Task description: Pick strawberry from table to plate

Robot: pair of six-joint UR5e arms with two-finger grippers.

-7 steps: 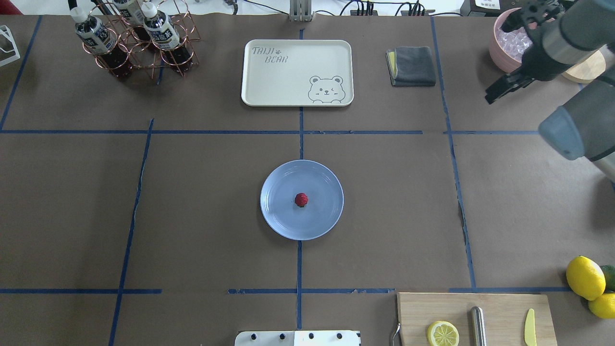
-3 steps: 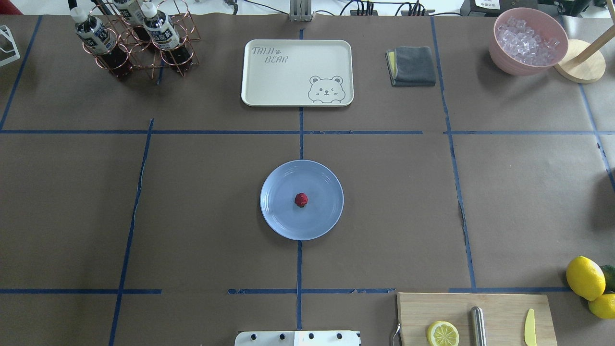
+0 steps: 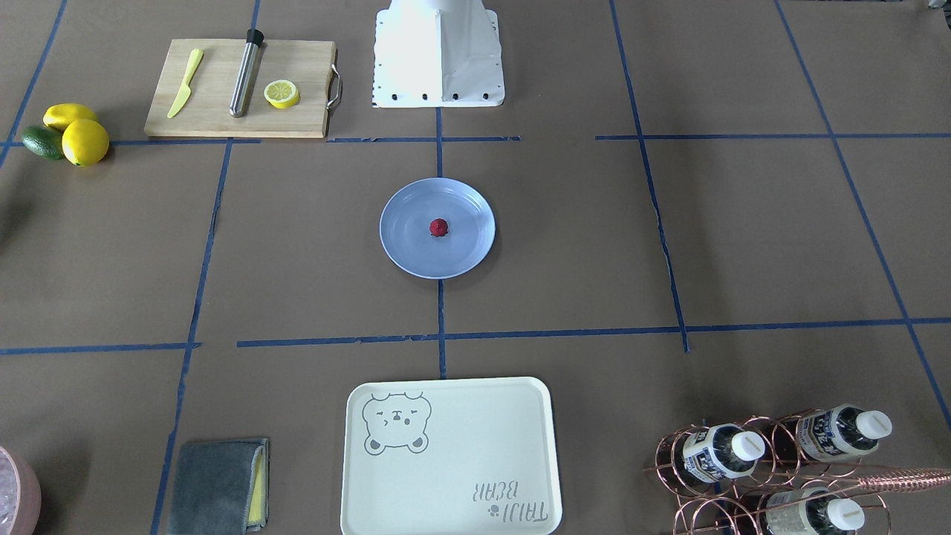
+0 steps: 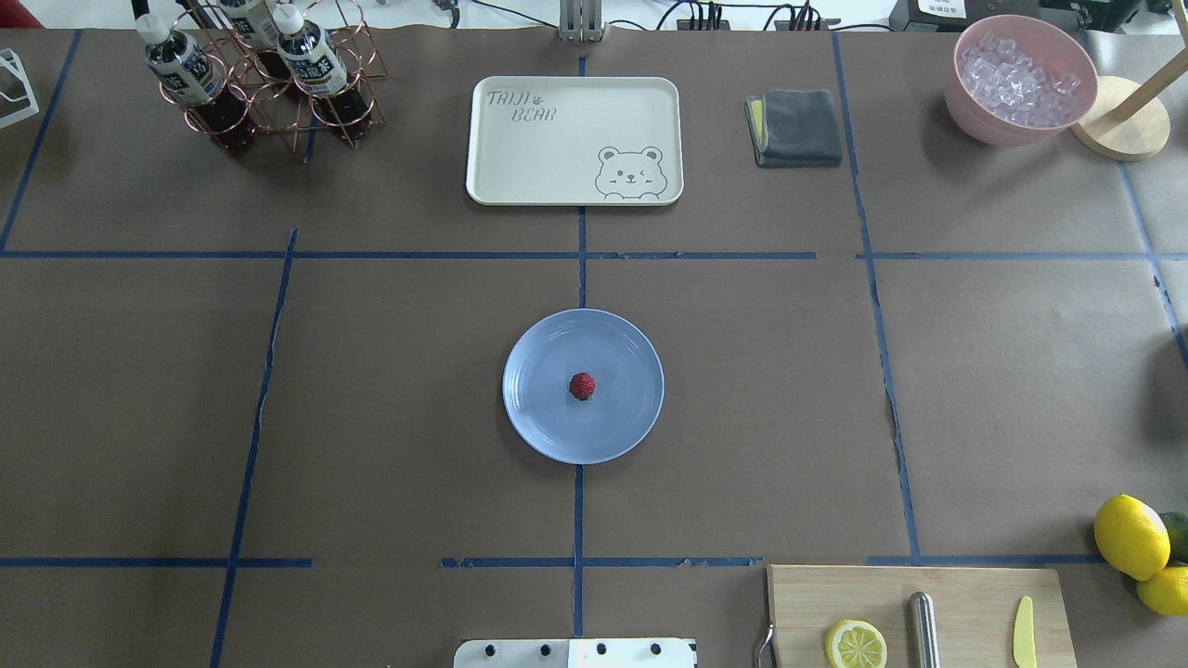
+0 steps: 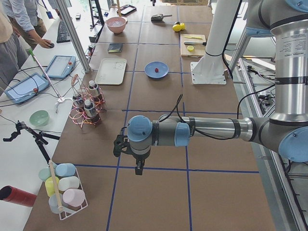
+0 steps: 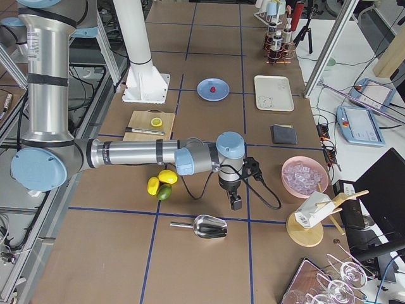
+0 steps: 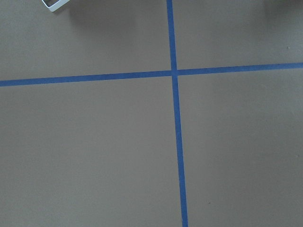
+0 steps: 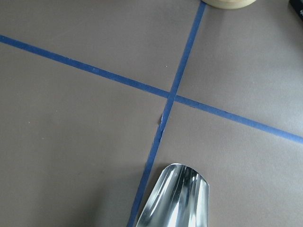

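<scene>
The strawberry (image 4: 582,385) is a small dark-red berry lying in the middle of the light-blue plate (image 4: 543,417), which sits at the centre of the table (image 4: 390,371). The front-facing view shows the same: strawberry (image 3: 439,227) on the plate (image 3: 409,249). Neither gripper is near it. In the exterior left view my left gripper (image 5: 139,171) hangs over bare table far from the plate. My right gripper (image 6: 236,206) shows in the exterior right view, beyond the lemons. Whether either is open or shut I cannot tell.
A cream bear tray (image 4: 574,139), a grey cloth (image 4: 796,127), a pink bowl of ice (image 4: 1019,79) and a copper bottle rack (image 4: 264,79) line the far side. A cutting board (image 4: 919,617), lemons (image 4: 1130,536) and a metal scoop (image 8: 177,198) lie on my right.
One second ago my right arm reached over the far right corner by the ice bowl; it has since swung out of the overhead view. Strawberry and plate have not moved.
</scene>
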